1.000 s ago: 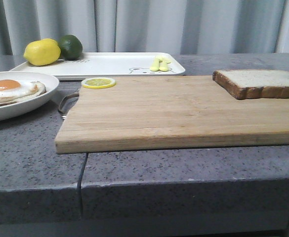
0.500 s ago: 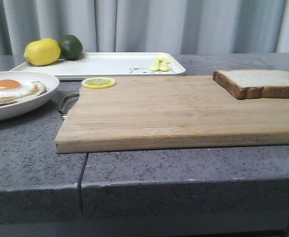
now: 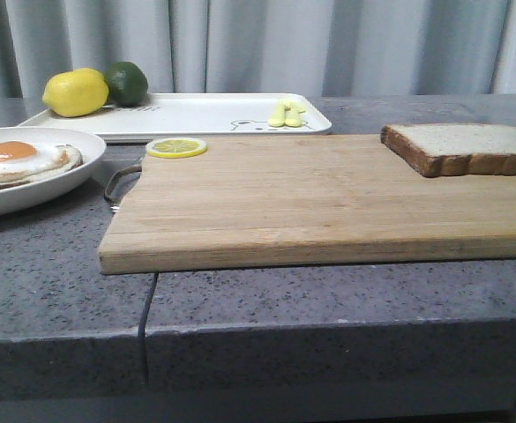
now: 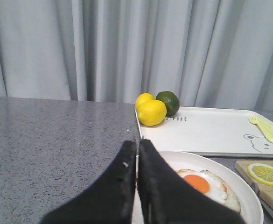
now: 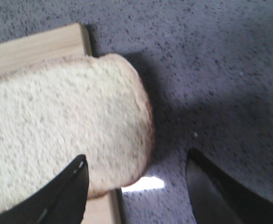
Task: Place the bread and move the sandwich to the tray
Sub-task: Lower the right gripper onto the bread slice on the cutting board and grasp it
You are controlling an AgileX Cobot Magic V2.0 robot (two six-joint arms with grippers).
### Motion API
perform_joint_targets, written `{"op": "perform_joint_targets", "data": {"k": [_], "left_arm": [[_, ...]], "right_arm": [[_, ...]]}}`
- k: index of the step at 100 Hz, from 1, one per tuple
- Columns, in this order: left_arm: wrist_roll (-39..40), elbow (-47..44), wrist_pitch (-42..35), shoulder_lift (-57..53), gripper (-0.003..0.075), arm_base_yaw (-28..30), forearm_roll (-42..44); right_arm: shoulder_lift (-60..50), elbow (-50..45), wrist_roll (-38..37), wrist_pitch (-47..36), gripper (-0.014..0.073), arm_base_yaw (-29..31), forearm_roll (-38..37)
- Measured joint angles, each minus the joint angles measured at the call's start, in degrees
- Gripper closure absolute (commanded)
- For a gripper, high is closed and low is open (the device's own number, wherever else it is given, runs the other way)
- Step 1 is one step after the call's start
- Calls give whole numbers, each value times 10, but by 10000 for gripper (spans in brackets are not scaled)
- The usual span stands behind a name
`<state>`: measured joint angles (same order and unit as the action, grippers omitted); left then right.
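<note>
Nothing on the counter has shifted. Bread slice (image 3: 465, 147) lies on the cutting board (image 3: 310, 201) (far right corner), under the spread right gripper (image 5: 135, 186). Left gripper (image 4: 136, 161), pinched closed, hovers by the egg plate (image 4: 241, 205).

Items by count — one wooden cutting board (image 3: 328, 198); one white tray (image 3: 187, 115); one loose bread (image 3: 462, 146) slice; one plated sandwich (image 3: 19, 163) with one fried egg; two whole lemons (image 4: 151, 112); one avocado (image 3: 127, 83); one lemon slice (image 3: 176, 147); two yellow utensils (image 3: 286, 114).
</note>
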<state>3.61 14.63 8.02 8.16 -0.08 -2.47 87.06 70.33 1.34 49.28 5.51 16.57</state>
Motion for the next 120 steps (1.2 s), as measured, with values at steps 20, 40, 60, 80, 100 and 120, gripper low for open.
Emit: {"op": "perform_joint_targets", "data": {"k": [20, 40, 60, 80, 100, 120], "left_arm": [[0, 0, 0, 0, 740, 0, 0], [0, 0, 0, 0, 740, 0, 0], [0, 0, 0, 0, 740, 0, 0], [0, 0, 0, 0, 740, 0, 0], [0, 0, 0, 0, 740, 0, 0], [0, 0, 0, 0, 740, 0, -1]], "right_arm": [[65, 21, 84, 19, 141, 50, 125], [112, 37, 132, 26, 141, 61, 204], [143, 40, 140, 30, 151, 61, 218], [145, 41, 141, 36, 384, 63, 223], [145, 44, 142, 46, 657, 65, 229], [141, 45, 148, 65, 662, 65, 263]]}}
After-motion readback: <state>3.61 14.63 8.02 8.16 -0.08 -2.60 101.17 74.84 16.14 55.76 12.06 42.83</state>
